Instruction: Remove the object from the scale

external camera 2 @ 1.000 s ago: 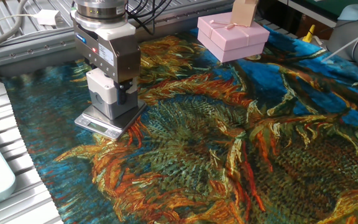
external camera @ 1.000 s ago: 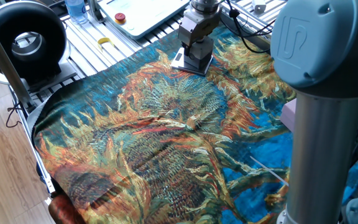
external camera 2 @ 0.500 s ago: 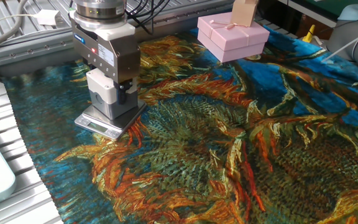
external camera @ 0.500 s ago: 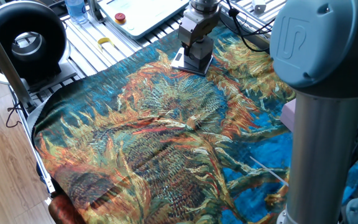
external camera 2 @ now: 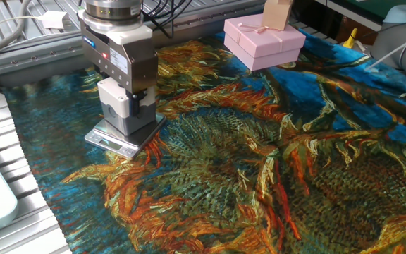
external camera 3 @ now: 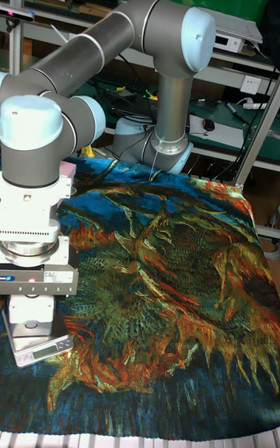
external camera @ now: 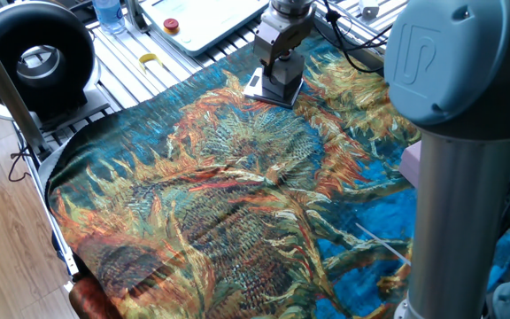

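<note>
Change since earlier: almost nothing has moved; the hand [external camera 2: 134, 106] sits as high on the grey button box [external camera 2: 120, 111] as a second ago, and the box has barely shifted.
Hand: clenched on the grey button box, one finger on each side, pointing straight down.
Box position: upright, over the middle of the scale [external camera 2: 122, 137]; whether its base touches the plate or has just cleared it cannot be told.
Scale position: flat on the sunflower-print cloth [external camera 2: 259, 162], near the cloth's edge on the tabletop [external camera: 184, 66].
Risk, slipping: I judge the smooth box walls could slide between the fingers during a lift, dropping the box back onto the plate.
Risk, dragging: a sideways move before the base is clear could push the thin scale across the cloth or bunch the fabric.
Risk, collision: a pink gift box [external camera 2: 264, 42] stands well apart, so a careless swing that way is the only threat.
Count: one arm, one hand, one grey button box, one scale, one pink gift box, one cloth.
</note>
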Tool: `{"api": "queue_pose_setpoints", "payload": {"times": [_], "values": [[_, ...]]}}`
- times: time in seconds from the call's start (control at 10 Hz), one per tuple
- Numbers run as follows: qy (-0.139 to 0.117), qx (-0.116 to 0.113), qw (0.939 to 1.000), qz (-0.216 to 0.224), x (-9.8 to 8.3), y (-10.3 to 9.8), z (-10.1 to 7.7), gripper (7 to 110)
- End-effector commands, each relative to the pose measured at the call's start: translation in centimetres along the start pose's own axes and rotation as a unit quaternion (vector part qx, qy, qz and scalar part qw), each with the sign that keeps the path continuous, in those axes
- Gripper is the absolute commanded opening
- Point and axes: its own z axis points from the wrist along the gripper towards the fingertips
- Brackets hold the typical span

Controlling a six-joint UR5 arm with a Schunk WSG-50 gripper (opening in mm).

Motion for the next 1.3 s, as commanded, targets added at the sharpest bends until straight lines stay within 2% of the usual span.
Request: {"api": "queue_pose_setpoints", "payload": {"times": [0.0, 0.2, 0.3, 0.4, 0.8, 1.2], "values": [[-0.009, -0.011, 0.9999, -0.005, -0.5, 0.4, -0.3, 7], [-0.001, 0.0, 0.9999, 0.01, -0.1, -0.1, -0.3, 7], [-0.002, -0.01, 0.9999, 0.009, -0.1, 0.3, -0.2, 7], [-0.001, -0.009, 0.9999, 0.009, 0.0, 0.2, -0.2, 7], [0.007, 0.009, 0.9998, 0.017, 0.5, -0.5, -1.2, 7], [0.012, 0.011, 0.9991, 0.038, 1.0, 0.0, -2.3, 7]]}}
